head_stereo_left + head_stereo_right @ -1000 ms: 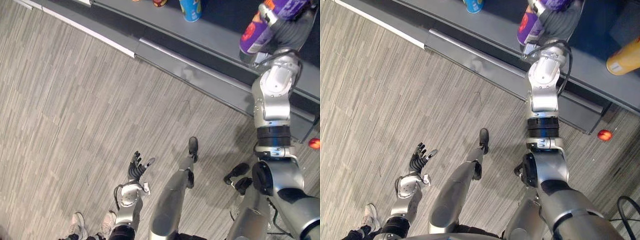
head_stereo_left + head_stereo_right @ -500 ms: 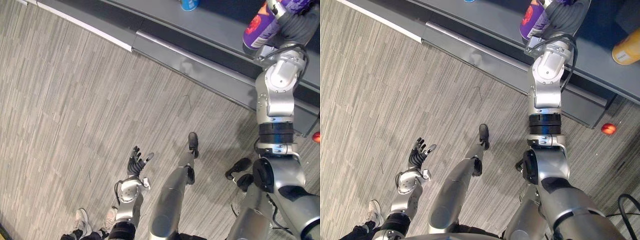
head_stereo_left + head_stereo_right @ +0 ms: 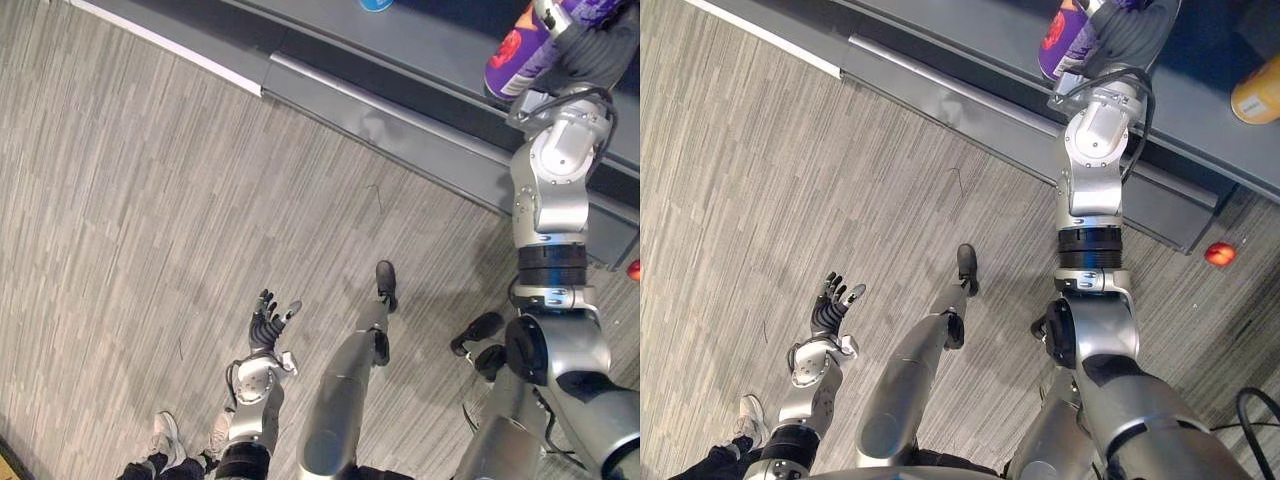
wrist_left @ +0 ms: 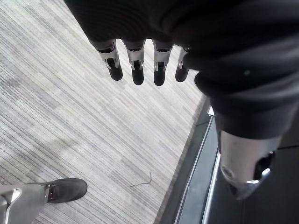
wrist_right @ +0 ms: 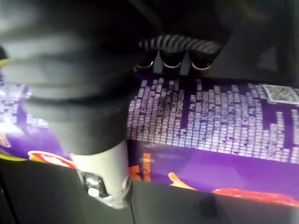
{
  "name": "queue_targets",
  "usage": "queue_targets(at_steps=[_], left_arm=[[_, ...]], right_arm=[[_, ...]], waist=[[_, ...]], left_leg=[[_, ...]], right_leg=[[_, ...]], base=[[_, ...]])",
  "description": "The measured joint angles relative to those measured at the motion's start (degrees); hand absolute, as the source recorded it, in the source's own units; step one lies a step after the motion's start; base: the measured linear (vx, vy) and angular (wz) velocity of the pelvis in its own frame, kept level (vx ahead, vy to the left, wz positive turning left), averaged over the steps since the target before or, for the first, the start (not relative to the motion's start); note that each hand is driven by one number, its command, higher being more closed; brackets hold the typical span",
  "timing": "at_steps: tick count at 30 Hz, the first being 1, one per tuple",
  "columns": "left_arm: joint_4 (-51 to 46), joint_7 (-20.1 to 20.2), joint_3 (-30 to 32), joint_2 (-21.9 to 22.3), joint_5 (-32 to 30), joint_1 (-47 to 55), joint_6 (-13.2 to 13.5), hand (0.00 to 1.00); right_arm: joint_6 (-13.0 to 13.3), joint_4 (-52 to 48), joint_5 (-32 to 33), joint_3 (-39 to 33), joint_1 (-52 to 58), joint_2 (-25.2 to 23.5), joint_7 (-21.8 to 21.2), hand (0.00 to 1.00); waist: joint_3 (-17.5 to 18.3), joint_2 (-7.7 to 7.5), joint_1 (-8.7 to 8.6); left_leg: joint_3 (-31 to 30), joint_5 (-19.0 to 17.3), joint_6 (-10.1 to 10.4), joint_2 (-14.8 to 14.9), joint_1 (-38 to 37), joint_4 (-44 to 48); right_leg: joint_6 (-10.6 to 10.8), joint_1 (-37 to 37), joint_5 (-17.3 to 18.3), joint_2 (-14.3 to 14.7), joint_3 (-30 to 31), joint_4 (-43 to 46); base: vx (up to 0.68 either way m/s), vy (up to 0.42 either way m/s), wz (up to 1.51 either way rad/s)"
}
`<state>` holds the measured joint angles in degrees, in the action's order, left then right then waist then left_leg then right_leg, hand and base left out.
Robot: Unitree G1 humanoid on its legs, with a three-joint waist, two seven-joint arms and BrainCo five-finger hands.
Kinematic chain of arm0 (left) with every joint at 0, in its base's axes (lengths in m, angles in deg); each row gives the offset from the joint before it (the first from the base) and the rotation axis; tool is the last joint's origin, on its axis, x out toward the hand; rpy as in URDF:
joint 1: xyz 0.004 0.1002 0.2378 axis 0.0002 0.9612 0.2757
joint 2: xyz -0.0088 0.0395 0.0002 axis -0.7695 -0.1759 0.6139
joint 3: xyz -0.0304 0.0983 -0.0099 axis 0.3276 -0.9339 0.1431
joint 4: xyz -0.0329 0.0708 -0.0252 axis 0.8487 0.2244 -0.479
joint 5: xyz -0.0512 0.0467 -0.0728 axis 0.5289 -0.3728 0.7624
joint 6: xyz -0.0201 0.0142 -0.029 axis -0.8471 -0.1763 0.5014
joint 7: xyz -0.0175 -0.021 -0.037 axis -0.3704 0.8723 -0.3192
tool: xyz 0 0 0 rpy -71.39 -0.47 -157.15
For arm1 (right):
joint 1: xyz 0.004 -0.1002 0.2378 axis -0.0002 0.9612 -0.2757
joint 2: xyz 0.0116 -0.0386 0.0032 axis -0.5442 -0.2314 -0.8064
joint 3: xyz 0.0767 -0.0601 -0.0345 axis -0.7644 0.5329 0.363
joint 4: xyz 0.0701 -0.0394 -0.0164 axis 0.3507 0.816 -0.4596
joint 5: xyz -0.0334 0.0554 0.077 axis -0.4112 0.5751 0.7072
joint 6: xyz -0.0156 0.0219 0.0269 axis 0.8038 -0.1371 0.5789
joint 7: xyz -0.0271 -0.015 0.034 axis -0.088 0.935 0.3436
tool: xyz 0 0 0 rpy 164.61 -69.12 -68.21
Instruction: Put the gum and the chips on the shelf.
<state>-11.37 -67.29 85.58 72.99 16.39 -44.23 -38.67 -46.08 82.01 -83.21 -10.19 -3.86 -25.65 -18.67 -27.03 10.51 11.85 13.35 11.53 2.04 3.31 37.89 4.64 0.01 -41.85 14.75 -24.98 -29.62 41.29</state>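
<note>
Chips can (image 3: 512, 55), purple: clamped in the right hand (image 3: 1128, 30), tilted over the grey shelf (image 3: 430, 48); the right wrist view adds dark fingertips (image 5: 173, 58) curled over its printed side. Left hand (image 3: 266, 322): low above the floor, fingers (image 4: 137, 70) straight and apart, empty. On the shelf: yellow container (image 3: 1258, 92) in the right eye view, blue can (image 3: 376, 4) in the left eye view

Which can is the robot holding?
The purple chips can, held in the right hand. The blue can and the yellow can sit on the shelf untouched.
</note>
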Motion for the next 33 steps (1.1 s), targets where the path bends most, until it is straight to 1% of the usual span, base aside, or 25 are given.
queue_targets(at_steps=[12, 14, 22, 28, 33], left_arm=[[0.02, 0.06, 0.05, 0.00, 0.05, -0.01, 0.04, 0.00], [0.05, 0.12, 0.05, 0.04, 0.06, 0.00, 0.04, 0.00], [0.04, 0.16, 0.04, 0.05, 0.06, 0.00, 0.12, 0.00], [0.05, 0.20, 0.06, 0.04, 0.07, 0.01, 0.11, 0.00], [0.09, 0.27, 0.05, 0.08, 0.06, 0.02, 0.11, 0.00]], right_arm=[[0.25, 0.30, 0.14, 0.02, -0.92, 0.88, -0.41, 0.00], [0.23, 0.73, 1.40, 0.03, -0.90, 1.06, -0.41, 0.00], [0.24, 0.80, 1.51, 0.08, -0.85, 0.92, -0.47, 0.00], [0.26, 2.78, 1.53, 1.69, -0.50, -0.08, -0.70, 0.00], [0.27, 2.78, 1.56, 2.63, 1.97, -2.35, -0.81, 0.00]], waist=[[0.00, -0.01, -0.11], [-0.02, -0.03, -0.13], [-0.02, -0.03, -0.25], [0.00, -0.08, -0.22], [0.00, -0.16, -0.45]], left_leg=[[0.38, 0.01, -0.03, 0.22, 1.07, 0.59], [0.39, 0.05, -0.07, 0.25, 1.12, 0.61], [0.52, 0.04, -0.07, 0.42, 1.11, 0.91], [1.26, -0.05, -0.10, 1.25, 0.99, 1.66], [1.90, -0.12, -0.18, 2.33, 0.57, 2.55]], right_leg=[[-0.12, -1.15, 0.09, -0.06, 0.22, 0.32], [-0.13, -1.19, 0.08, -0.06, 0.19, 0.35], [-0.13, -1.11, 0.08, -0.03, 0.24, 0.38], [-0.18, -0.77, 0.04, 0.77, 0.46, 0.08], [-0.17, -0.56, 0.03, 1.64, 0.90, 0.04]], base=[[0.00, -0.092, -0.01], [-0.01, -0.089, 0.01], [0.00, -0.089, -0.01], [0.00, -0.091, -0.05], [0.01, -0.115, -0.12]])
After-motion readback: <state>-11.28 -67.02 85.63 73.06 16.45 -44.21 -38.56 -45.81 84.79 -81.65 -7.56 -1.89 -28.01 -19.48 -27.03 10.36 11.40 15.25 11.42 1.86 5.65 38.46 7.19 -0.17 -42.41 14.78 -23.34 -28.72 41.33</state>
